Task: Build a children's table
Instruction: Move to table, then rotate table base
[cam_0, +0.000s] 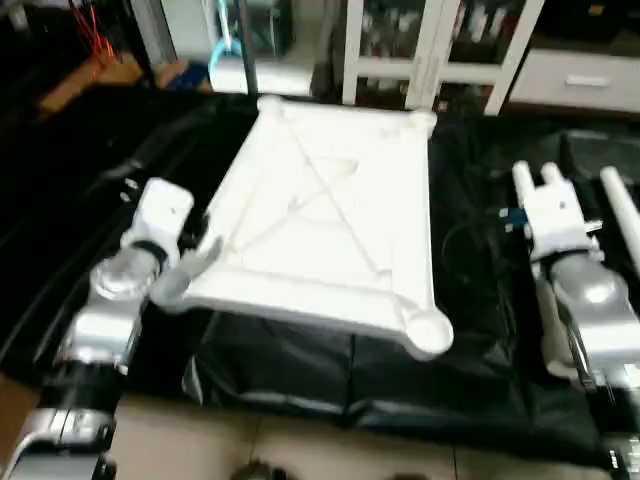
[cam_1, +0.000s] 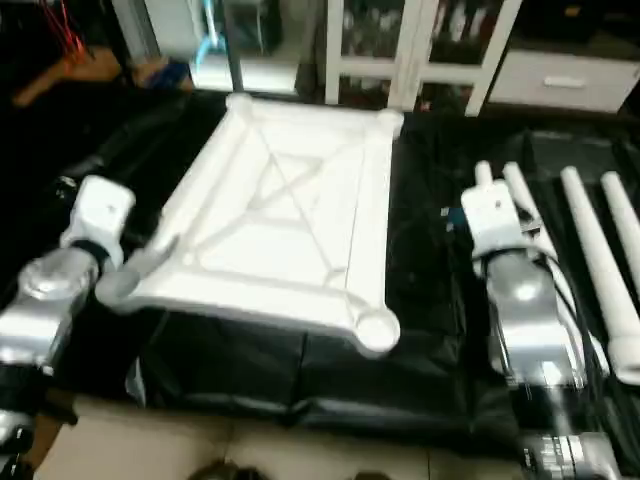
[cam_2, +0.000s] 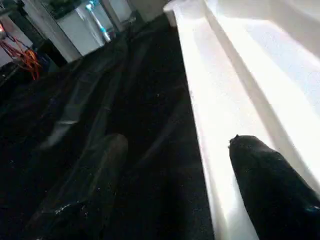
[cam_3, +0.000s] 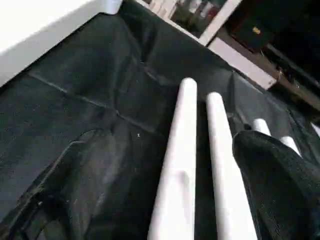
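Left eye view: you see the table top (cam_0: 330, 215) lying ribbed side up on the black-covered tabletop (cam_0: 470, 260), its X ribs and round corner sockets (cam_0: 428, 330) facing you, presumably so the legs can be pushed in from above.

Legs: four white tube legs (cam_1: 590, 255) lie side by side on the black cover to the right of the table top, apart from it, none yet in a socket.

Left hand: your left hand (cam_2: 175, 165) stands well open and holds nothing; one black finger (cam_2: 272, 185) sits over the table top's left rim, the other over the cover beside it.

Right hand: your right hand (cam_3: 170, 170) is spread wide and empty, poised above the two nearest legs with one finger (cam_3: 280, 170) to their side.

Stage: judged from the layout, assembly has barely begun; all four sockets look vacant.

Next call: a leg probably needs gripping first, while the left hand is placed to steady the table top.

Risk: the round legs may roll on the slick cover.
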